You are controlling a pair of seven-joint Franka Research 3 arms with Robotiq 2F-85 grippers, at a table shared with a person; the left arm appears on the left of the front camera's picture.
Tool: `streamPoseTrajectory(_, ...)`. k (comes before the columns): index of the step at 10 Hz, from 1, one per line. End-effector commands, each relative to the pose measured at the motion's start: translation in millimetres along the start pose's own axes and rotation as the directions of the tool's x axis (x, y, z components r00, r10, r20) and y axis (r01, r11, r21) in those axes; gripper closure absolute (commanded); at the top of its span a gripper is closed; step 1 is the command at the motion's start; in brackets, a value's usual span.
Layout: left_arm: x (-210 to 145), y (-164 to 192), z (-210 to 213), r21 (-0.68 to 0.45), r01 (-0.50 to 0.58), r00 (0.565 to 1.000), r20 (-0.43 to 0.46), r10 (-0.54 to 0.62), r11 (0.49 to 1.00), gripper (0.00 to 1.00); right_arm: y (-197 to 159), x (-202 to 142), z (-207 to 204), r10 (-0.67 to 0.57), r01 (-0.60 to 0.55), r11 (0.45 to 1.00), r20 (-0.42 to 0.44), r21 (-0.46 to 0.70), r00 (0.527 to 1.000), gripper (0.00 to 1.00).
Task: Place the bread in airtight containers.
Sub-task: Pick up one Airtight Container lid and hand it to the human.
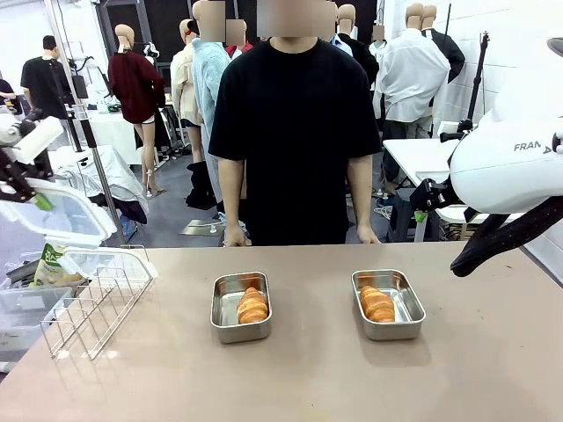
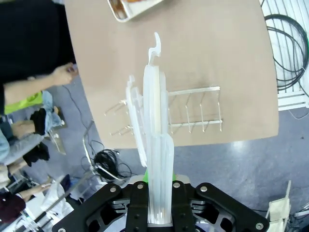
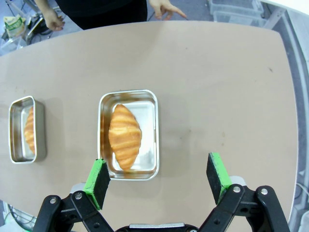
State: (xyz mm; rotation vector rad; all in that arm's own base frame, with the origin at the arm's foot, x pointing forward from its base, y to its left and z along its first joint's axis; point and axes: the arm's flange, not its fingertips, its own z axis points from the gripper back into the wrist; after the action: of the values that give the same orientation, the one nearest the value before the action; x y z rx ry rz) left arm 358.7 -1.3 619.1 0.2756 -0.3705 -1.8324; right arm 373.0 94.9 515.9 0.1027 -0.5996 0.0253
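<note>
The left gripper (image 2: 158, 189) pinched a clear lid (image 2: 155, 121) edge-on between its jaws. The right gripper (image 3: 159, 176) stood wide, with a roll (image 3: 124, 135) in its pan (image 3: 150, 104) just ahead of one jaw.

Plain tan tabletop (image 1: 299, 378), no pattern at all. Shining silver on the left container (image 1: 220, 312) and the right container (image 1: 412, 309), and the bread (image 1: 252, 306) glows golden-brown, banded with darker ridges. Silvery wire rack (image 1: 88, 308) too. The lid (image 2: 157, 125) is milky-clear in the black left gripper (image 2: 158, 195). Right gripper (image 3: 157, 176) black, fingers (image 3: 216, 175) padded bright green. White right arm (image 1: 510, 163), and the person's shirt (image 1: 295, 132) solid black
</note>
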Motion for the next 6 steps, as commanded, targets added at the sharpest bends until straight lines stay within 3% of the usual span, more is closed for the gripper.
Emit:
streamPoseTrajectory(1,20,27,1,0.050,0.090,0.996,0.019,-0.091,0.995,1.00,1,0,-1,-0.001,0.001,1.000,0.003,0.001,1.000,0.00)
streamPoseTrajectory(6,75,76,-9,0.161,0.131,0.991,0.016,-0.136,0.978,1.00,1,0,-1,-0.001,0.001,1.000,0.003,0.001,1.000,0.00)
